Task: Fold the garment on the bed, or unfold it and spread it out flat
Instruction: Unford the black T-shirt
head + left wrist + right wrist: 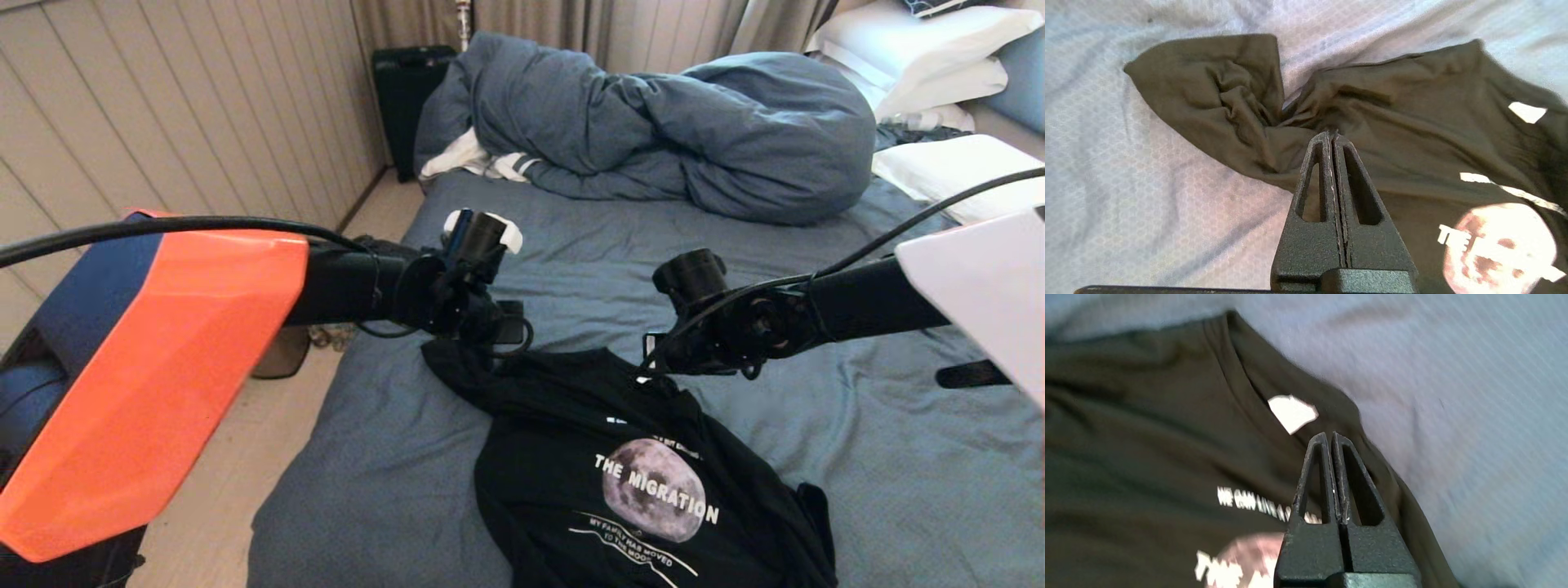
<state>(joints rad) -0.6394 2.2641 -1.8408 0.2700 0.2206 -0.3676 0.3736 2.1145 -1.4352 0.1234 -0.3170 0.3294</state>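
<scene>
The garment [588, 457], a black T-shirt with its moon print facing up, lies on the near half of the bed [384, 474]. My left gripper [487, 347] is shut and empty, just above the garment [1412, 134] near one shoulder. Creases run out from the left gripper's tips [1332, 133], and the sleeve is bunched just beyond them. My right gripper [657, 369] is shut and empty, above the garment [1147, 437] near the collar. The right gripper's tips [1329, 434] sit beside the white neck label [1292, 412]. The collar edge stretches between the two grippers.
A bunched blue-grey duvet [694, 131] fills the far half of the bed, with white pillows [922, 49] at the far right. A black case [408, 98] stands by the wall at the bed's far left corner. Floor [245, 441] runs along the left side.
</scene>
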